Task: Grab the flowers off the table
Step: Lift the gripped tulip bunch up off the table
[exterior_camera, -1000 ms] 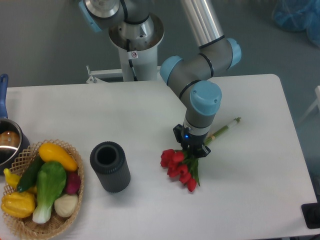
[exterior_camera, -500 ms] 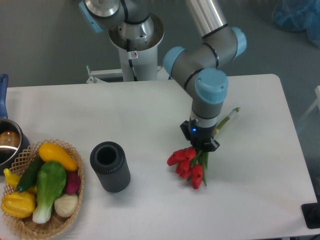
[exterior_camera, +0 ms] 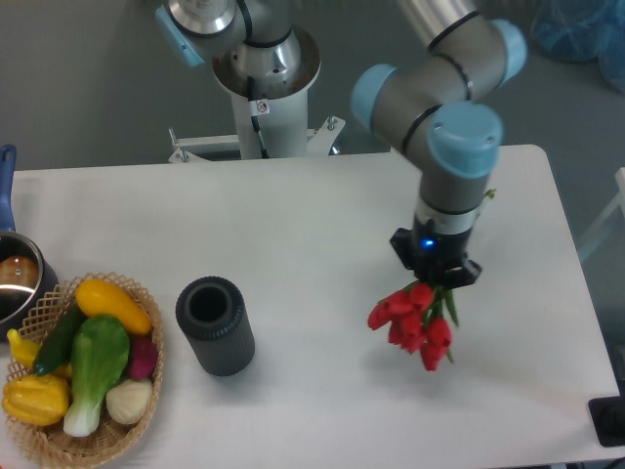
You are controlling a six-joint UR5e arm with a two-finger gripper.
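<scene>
The flowers (exterior_camera: 410, 322), a bunch of red tulips with green leaves, hang from my gripper (exterior_camera: 436, 274) above the white table (exterior_camera: 293, 225), at its right side. The red heads point down and to the left below the gripper. The tip of the pale green stems (exterior_camera: 488, 196) shows just past the wrist on the upper right. The gripper points straight down and is shut on the stems; the arm hides the fingers and most of the stems.
A dark grey cylindrical vase (exterior_camera: 215, 324) stands upright left of centre. A wicker basket (exterior_camera: 83, 366) with colourful vegetables sits at the front left corner. A metal pot (exterior_camera: 15, 278) is at the left edge. The robot base (exterior_camera: 264, 78) stands behind the table.
The gripper has risen and moved right with the flowers in it. The tulips have left the tabletop and now hang free.
</scene>
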